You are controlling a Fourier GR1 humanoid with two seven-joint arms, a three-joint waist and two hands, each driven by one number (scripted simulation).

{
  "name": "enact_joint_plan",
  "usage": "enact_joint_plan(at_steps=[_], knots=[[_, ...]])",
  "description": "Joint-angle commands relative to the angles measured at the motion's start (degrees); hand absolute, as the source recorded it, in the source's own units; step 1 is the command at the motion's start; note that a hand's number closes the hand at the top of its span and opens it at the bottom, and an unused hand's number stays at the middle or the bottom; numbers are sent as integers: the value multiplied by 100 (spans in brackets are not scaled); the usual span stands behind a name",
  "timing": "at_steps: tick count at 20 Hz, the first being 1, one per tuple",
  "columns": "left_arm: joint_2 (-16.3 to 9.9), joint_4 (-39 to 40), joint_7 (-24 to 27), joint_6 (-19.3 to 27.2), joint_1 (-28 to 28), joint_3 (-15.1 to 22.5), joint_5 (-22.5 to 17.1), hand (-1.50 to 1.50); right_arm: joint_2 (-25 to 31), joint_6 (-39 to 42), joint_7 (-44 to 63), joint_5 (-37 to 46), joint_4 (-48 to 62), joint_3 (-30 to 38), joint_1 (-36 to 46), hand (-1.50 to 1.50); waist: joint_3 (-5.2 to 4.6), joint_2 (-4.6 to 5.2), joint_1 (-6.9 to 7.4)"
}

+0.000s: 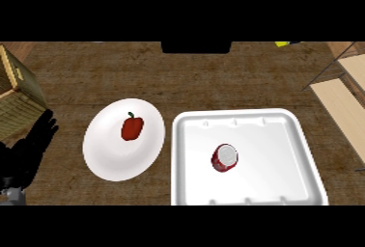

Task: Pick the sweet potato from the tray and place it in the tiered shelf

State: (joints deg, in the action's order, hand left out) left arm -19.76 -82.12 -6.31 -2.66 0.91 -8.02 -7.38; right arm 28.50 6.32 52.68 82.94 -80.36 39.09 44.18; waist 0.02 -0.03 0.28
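A white tray (pixel 299 144) lies right of centre on the brown counter. In it rests a red, white-topped object (pixel 224 157) that looks like a can on its side; no sweet potato shows. The tiered wooden shelf (pixel 347 96) stands at the right edge, only partly in view. My left hand (pixel 28 149) rests at the left edge, black fingers straight and pointing up, holding nothing. It is far from the tray. My right hand does not show.
A white plate (pixel 107 154) left of the tray carries a red bell pepper (pixel 132 128). A wooden crate (pixel 18 91) stands at the far left, just above my left hand. A dark block (pixel 197 47) sits at the counter's back edge.
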Motion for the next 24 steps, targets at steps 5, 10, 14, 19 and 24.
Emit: enact_joint_plan(at_steps=[5,10,14,19,24], knots=[[21,21,-280,44,-235,-34,57,0,-256,-292,504,-681,-759,86,381,-150,-3,-9,-18],[147,316,222,101,-91,-70,212,0,-326,-270,403,-1389,-1872,478,91,-150,-4,-25,-93],[109,28,21,33,8,-91,156,0,-204,-12,686,-1514,-2712,425,125,-150,-4,-27,-64],[114,-120,102,-94,267,-51,173,0,47,1229,1393,-1441,-4409,291,119,-150,-10,-61,-111],[121,-132,113,-41,400,-181,117,0,501,2692,1700,-1602,-5372,897,217,-150,-17,-150,-299]])
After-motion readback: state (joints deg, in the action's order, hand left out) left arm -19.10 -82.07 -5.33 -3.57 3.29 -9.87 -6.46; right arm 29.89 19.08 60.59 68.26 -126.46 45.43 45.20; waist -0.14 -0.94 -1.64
